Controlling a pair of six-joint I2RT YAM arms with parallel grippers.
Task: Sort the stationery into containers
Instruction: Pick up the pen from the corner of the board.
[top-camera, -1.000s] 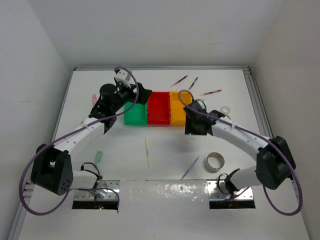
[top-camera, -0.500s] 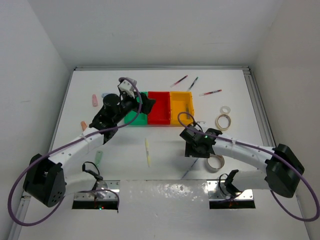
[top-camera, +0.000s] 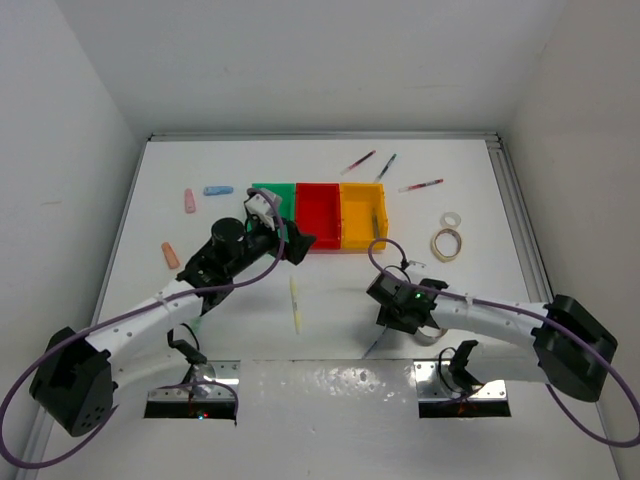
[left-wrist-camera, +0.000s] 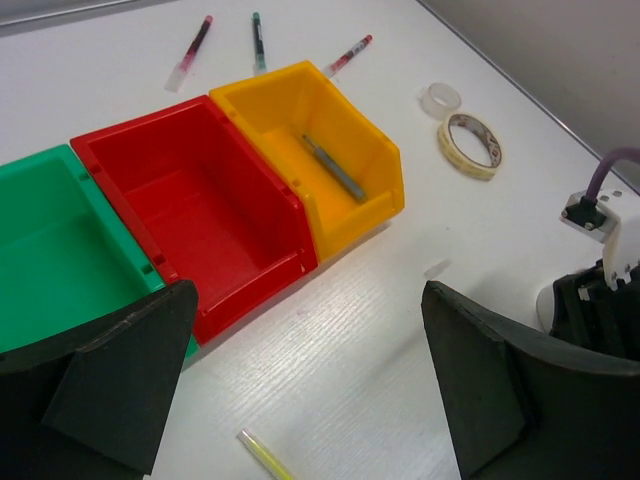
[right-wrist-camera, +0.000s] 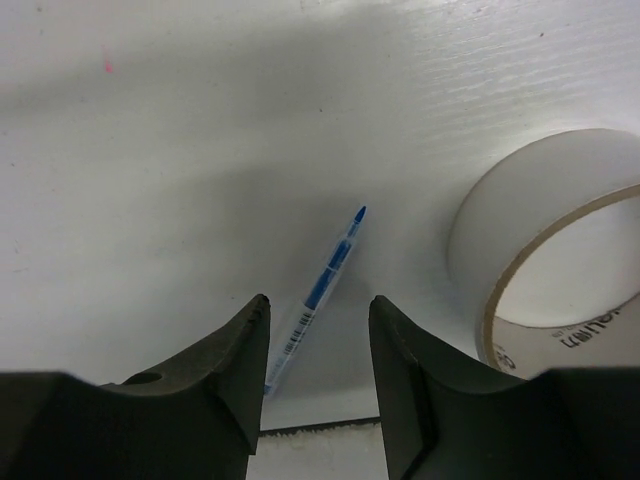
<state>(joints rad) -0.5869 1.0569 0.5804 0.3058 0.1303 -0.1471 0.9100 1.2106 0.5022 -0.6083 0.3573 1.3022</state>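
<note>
Green (top-camera: 268, 193), red (top-camera: 318, 213) and yellow (top-camera: 360, 213) bins stand joined in a row; they also show in the left wrist view as green (left-wrist-camera: 50, 265), red (left-wrist-camera: 200, 205) and yellow (left-wrist-camera: 330, 130). A dark pen (left-wrist-camera: 335, 167) lies in the yellow bin. My left gripper (top-camera: 292, 243) is open and empty, just in front of the bins, above a pale yellow pen (top-camera: 295, 303). My right gripper (right-wrist-camera: 318, 350) is open and empty, low over a blue pen (right-wrist-camera: 315, 290), which lies between the fingers (right-wrist-camera: 225, 385). A white tape roll (right-wrist-camera: 560, 250) sits right beside it.
Three pens (top-camera: 357, 162) (top-camera: 386, 166) (top-camera: 421, 185) lie behind the bins. A tape ring (top-camera: 447, 243) and a small roll (top-camera: 452, 219) lie to the right. Pink (top-camera: 189, 201), blue (top-camera: 218, 190) and orange (top-camera: 170, 255) erasers lie to the left. The table's front edge is close under my right gripper.
My left gripper has drawn back from the green bin toward the near side. My right gripper has moved from just in front of the yellow bin down to the blue pen. The dark pen now shows in the yellow bin.
</note>
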